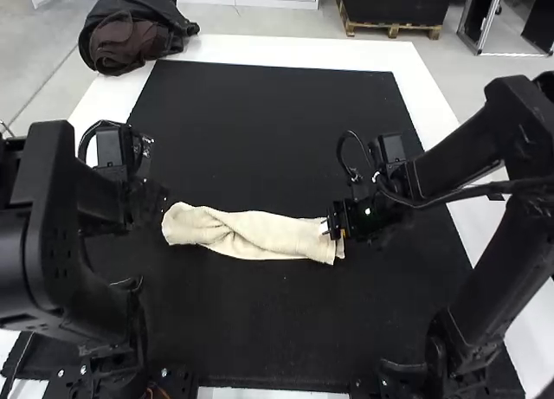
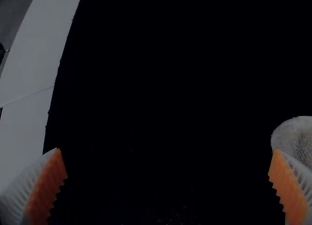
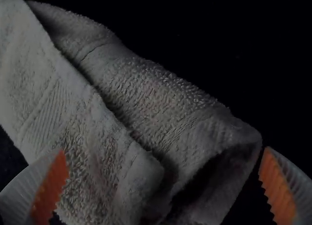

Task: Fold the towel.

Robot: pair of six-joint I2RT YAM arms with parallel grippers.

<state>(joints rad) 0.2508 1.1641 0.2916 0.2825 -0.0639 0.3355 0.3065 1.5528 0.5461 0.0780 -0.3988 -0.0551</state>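
A cream towel lies bunched lengthwise into a narrow, overlapping strip across the middle of the black mat. My left gripper is just beyond the towel's left end. In the left wrist view my left gripper stands open, the towel's rounded end beside one finger. My right gripper is at the towel's right end. The right wrist view has my right gripper open, with the towel's end lying between and below its fingers, showing overlapping layers and a hollow fold.
The black mat covers most of the white table. A dark bag rests at the table's far left corner. Both arms stand at the near side, one on each side of the mat.
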